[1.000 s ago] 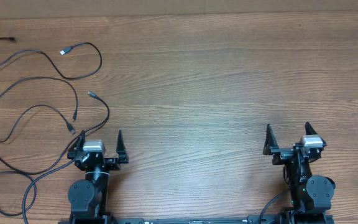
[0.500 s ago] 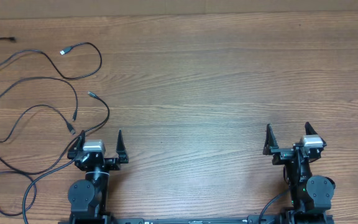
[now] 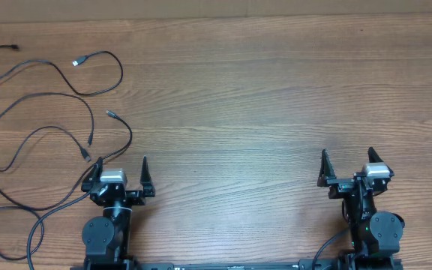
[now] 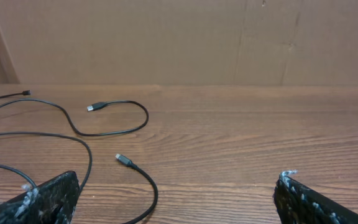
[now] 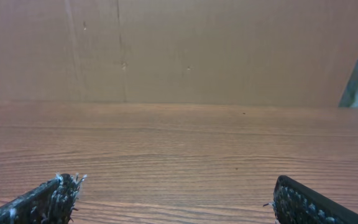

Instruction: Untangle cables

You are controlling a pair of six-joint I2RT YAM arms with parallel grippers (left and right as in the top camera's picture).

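Note:
Several thin black cables (image 3: 51,97) lie spread in loose loops over the left part of the wooden table. One ends in a silvery plug (image 3: 77,61), which also shows in the left wrist view (image 4: 92,107). Another plug end (image 4: 123,160) lies just ahead of my left gripper, its cord curving down past the left finger. My left gripper (image 3: 119,171) is open and empty at the near left, beside the nearest cable ends. My right gripper (image 3: 346,163) is open and empty at the near right, far from the cables; in the right wrist view (image 5: 176,196) only bare wood lies between its fingers.
The wooden table (image 3: 261,97) runs to a brown cardboard wall (image 4: 185,37) at the back. The two arm bases (image 3: 103,236) stand at the near edge, with thicker black cables near the right base (image 3: 328,251).

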